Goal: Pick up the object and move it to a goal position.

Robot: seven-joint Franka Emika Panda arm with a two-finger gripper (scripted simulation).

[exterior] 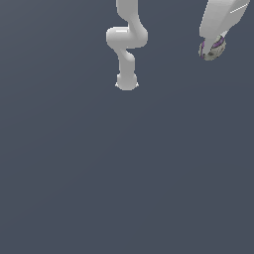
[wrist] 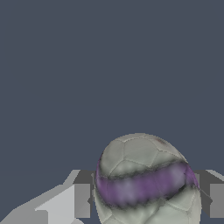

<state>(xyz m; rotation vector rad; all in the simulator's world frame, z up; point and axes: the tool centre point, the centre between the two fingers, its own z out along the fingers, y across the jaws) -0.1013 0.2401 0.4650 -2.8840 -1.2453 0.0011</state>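
We see a uniform dark grey-blue surface (exterior: pixel 124 173), bare across the exterior view. The arm (exterior: pixel 127 44) stands at the upper centre. The gripper (exterior: pixel 212 48) sits at the exterior view's upper right, close to the frame edge. Its jaws are closed on the ball (wrist: pixel 146 183), one finger (wrist: pixel 82 199) on each side.

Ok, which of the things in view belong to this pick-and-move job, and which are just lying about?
Part of the job:
- ball, grey-white with a purple band
- hand, its fingers set on either side of the ball

Just lying about:
- nothing that I can see; only the plain grey floor and the arm's own base
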